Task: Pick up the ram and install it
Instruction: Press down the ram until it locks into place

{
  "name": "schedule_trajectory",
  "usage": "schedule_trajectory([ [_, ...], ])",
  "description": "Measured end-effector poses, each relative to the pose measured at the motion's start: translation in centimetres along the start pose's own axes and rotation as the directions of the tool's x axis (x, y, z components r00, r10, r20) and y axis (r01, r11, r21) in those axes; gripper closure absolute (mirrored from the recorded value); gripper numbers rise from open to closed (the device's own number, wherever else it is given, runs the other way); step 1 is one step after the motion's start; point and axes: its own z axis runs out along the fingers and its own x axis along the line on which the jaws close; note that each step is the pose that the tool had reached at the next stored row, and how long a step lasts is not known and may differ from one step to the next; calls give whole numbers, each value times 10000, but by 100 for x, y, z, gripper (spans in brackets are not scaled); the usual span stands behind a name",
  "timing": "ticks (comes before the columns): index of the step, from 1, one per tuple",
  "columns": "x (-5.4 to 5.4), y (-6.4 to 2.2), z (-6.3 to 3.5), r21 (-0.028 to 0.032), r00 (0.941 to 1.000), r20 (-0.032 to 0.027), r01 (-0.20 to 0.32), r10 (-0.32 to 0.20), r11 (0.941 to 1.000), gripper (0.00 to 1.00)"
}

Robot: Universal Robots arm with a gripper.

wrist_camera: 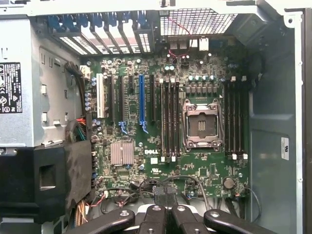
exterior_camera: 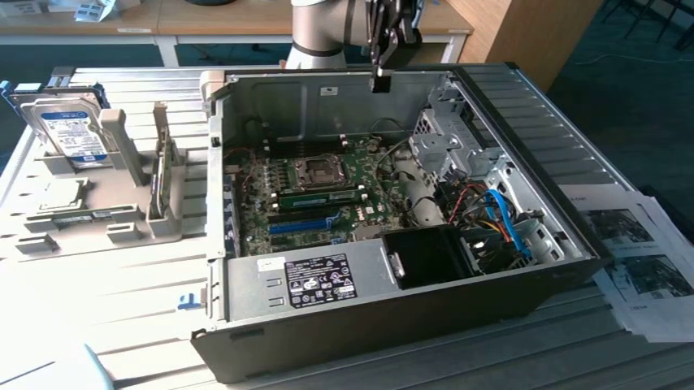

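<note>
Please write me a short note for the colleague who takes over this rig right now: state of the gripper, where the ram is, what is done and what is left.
Gripper: fingers shut, nothing seen between them; it hangs above the open computer case, near its far wall.
Ram: the green stick stands in a slot on the motherboard, just beside the processor socket, apart from the gripper.
Done: the ram appears picked up and placed in its slot.
Left: whether it is pressed fully home, with the latches closed, cannot be told.
</note>
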Motion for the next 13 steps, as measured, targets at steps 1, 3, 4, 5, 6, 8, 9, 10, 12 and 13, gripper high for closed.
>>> schedule_trajectory([
  [1, 0, 0, 10, 0, 10000, -1, 0, 0, 10000, 90],
  [3, -1, 0, 31, -1, 10000, 1, 1, -1, 10000, 90],
  [4, -2, 1, 42, -1, 10000, 0, 0, 0, 10000, 90],
  [5, -2, 1, 52, 0, 10000, 0, 0, 0, 10000, 90],
  [6, -3, 1, 61, -1, 10000, -1, 0, 0, 10000, 90],
  [8, -3, 1, 76, -1, 10000, -1, 0, 0, 10000, 90],
  [9, -3, 1, 82, -1, 10000, -1, 0, 0, 10000, 90],
  [10, -4, 1, 89, -1, 10000, 0, 0, 0, 10000, 90],
  [12, -4, 1, 101, 0, 10000, 0, 0, 0, 10000, 90],
  [13, -5, 1, 107, -1, 10000, 0, 0, 0, 10000, 90],
])
